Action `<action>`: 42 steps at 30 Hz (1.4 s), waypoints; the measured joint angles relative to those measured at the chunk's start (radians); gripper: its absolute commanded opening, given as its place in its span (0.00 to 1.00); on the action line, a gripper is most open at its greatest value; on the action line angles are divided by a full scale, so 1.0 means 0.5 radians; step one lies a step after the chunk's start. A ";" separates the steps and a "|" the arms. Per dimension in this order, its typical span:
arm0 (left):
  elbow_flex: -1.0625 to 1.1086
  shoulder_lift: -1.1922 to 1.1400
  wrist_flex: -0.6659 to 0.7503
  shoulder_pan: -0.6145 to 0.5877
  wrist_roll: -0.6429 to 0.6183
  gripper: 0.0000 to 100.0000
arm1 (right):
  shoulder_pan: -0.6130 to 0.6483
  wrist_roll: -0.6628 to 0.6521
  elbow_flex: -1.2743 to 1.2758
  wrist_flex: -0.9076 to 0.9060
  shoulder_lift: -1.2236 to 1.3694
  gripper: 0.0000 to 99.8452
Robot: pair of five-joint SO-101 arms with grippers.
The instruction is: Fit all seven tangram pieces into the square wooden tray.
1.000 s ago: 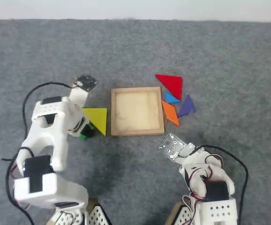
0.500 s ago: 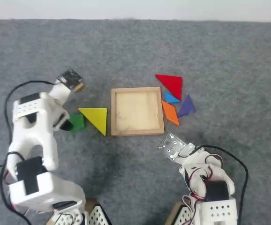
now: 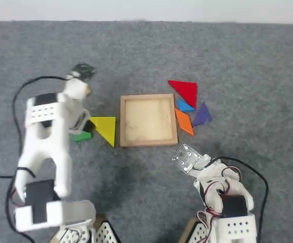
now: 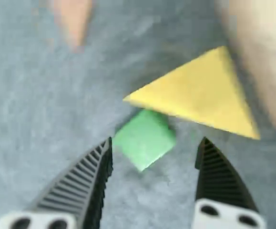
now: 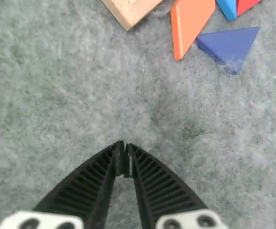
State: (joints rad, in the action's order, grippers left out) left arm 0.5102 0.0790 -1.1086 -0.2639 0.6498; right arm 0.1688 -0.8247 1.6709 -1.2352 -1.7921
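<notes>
The square wooden tray (image 3: 123, 121) lies mid-table with nothing in it. To its left lie a yellow triangle (image 3: 106, 127) and a small green square (image 3: 80, 135), partly under my left arm (image 3: 50, 126). In the left wrist view my left gripper (image 4: 155, 145) is open just above the green square (image 4: 145, 138), which touches the yellow triangle (image 4: 199, 95). Right of the tray lie a red triangle (image 3: 185, 91), a blue triangle (image 3: 185, 106), an orange parallelogram (image 3: 184, 121) and a purple triangle (image 3: 202, 115). My right gripper (image 5: 124, 160) is shut over bare carpet.
Grey carpet covers the table. A blurred peach-coloured shape (image 4: 73, 19) lies beyond the green square in the left wrist view. My right arm (image 3: 222, 197) rests near the front edge, below the tray's right corner (image 5: 130, 9). Black cables loop beside both arms.
My left arm swung out to the left and then came back toward the yellow triangle. The green square has shifted a little left and away from the front. The right arm has not moved.
</notes>
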 measured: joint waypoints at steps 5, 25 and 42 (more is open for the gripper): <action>0.021 0.043 0.055 0.110 1.105 0.27 | 0.000 0.000 0.000 0.000 0.000 0.01; 0.307 -0.074 0.807 0.258 2.219 0.27 | 0.000 0.000 0.000 0.000 0.000 0.01; -0.199 -0.101 -0.654 0.242 3.695 0.27 | 0.000 0.000 0.000 0.000 0.000 0.01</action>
State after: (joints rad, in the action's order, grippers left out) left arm 0.4104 0.0284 -1.4354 -0.1427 2.4972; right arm 0.1688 -0.8247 1.6709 -1.2352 -1.7921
